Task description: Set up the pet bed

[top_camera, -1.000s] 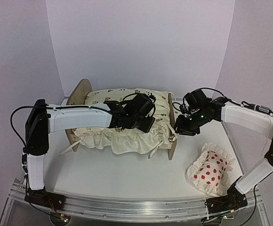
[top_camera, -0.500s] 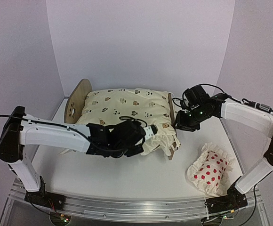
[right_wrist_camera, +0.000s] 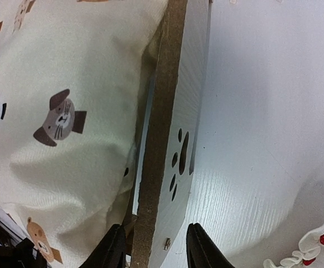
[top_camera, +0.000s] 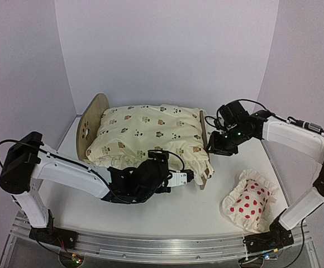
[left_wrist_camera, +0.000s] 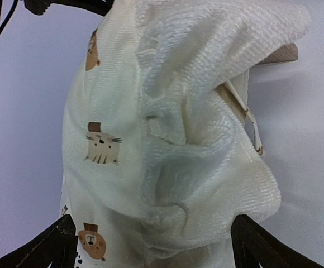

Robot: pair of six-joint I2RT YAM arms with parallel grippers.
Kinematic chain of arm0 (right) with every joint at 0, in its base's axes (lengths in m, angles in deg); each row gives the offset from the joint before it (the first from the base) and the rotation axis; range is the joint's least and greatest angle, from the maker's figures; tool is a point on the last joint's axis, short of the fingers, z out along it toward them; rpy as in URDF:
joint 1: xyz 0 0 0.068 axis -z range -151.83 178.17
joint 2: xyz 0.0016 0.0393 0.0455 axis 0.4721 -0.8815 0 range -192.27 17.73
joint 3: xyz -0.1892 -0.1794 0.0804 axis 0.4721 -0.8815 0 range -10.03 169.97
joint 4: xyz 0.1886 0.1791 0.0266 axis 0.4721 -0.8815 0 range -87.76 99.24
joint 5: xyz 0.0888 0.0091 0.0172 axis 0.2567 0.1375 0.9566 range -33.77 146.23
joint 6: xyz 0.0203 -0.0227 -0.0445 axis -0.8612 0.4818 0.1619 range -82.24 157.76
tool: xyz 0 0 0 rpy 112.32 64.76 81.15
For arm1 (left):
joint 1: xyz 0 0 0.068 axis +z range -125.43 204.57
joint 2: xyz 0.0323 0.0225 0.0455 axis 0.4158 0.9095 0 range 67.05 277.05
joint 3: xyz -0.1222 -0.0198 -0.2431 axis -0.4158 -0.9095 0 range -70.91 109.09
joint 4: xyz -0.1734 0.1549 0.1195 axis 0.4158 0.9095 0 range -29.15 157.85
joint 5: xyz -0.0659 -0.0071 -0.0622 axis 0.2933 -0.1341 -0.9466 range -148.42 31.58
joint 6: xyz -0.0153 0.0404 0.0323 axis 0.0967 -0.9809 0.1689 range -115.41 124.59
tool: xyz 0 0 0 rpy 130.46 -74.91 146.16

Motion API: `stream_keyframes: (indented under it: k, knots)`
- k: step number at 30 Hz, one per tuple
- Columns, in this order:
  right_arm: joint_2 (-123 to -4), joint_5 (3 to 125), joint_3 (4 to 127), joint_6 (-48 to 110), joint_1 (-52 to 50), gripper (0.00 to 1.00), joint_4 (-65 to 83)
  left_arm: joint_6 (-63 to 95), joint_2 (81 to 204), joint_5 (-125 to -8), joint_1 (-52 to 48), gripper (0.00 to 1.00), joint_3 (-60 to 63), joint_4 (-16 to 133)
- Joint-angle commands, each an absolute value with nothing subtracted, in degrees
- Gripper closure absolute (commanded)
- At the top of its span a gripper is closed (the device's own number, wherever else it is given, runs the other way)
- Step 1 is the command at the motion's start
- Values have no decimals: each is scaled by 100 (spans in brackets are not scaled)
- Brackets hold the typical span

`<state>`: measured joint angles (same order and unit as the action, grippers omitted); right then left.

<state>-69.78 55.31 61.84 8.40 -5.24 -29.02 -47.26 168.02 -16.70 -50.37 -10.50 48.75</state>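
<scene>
Jaws on left gripper (left_wrist_camera: 152,222) spread wide, cushion (left_wrist_camera: 109,117) corner between them; right gripper (right_wrist_camera: 153,239) apparently pinches pet bed (right_wrist_camera: 176,84) end board. Frill may snag left finger, dragging cushion off.

Your left arm (top_camera: 67,170) and right arm (top_camera: 293,137) wear glossy white shells over bulky black joint housings (top_camera: 18,167); the left gripper (top_camera: 191,177) and right gripper (right_wrist_camera: 153,248) have black fingers (left_wrist_camera: 44,251).
</scene>
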Motion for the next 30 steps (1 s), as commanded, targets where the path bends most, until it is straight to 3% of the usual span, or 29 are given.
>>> stream_keyframes:
  k: [1, 19, 30]
  knots:
    - [-6618, 5390, 6070, 950, -531, 61, -2929, -5221, 17012, -1637, -5018, 1, -900, 4297]
    - [-6218, 5432, 5757, 1100, -531, 60, -2930, -7082, 18285, -1251, -4710, 1, -1196, 1482]
    - [-6272, 5510, 5744, 1131, -533, 60, -2935, -6968, 18518, -1383, -4643, 0, -1245, 1683]
